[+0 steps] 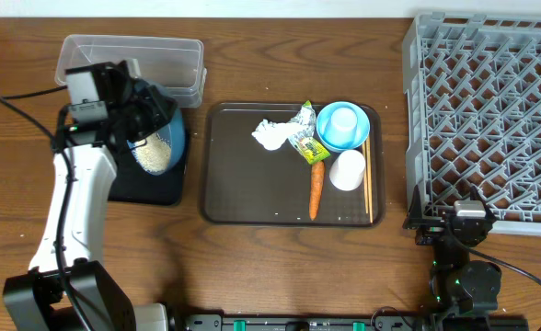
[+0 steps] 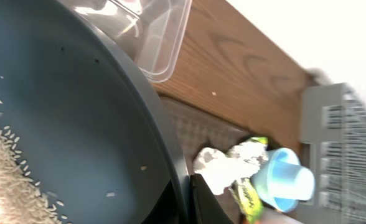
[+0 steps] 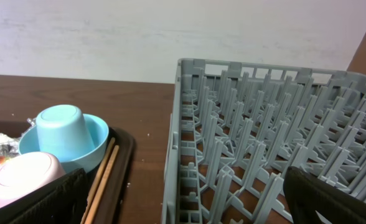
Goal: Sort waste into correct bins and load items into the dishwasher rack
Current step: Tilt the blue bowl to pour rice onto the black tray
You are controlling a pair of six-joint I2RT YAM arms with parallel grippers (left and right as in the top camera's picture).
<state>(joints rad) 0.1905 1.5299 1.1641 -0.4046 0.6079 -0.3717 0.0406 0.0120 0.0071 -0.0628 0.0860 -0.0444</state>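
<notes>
My left gripper (image 1: 131, 112) is shut on the rim of the dark blue plate (image 1: 174, 124) and holds it tilted over the black tray (image 1: 155, 193). White rice (image 1: 155, 152) lies in the plate's lower part. In the left wrist view the fingers (image 2: 184, 199) clamp the plate (image 2: 77, 112), with the rice (image 2: 9, 168) at the left. The clear tub (image 1: 174, 60) stands behind. The tissue (image 1: 270, 135), wrapper (image 1: 305, 140), carrot (image 1: 316, 188), light blue bowl (image 1: 328, 138), white cup (image 1: 348, 170) and chopsticks (image 1: 368, 179) lie on the brown tray (image 1: 243, 198). My right gripper (image 1: 450, 219) is open and empty at the front left corner of the rack (image 1: 491, 110).
A light blue cup (image 1: 344, 119) sits upside down in the bowl. In the right wrist view the rack's corner (image 3: 189, 124) stands between my open fingers (image 3: 186, 199), with the bowl (image 3: 96, 140), white cup (image 3: 24, 177) and chopsticks (image 3: 102, 174) to the left.
</notes>
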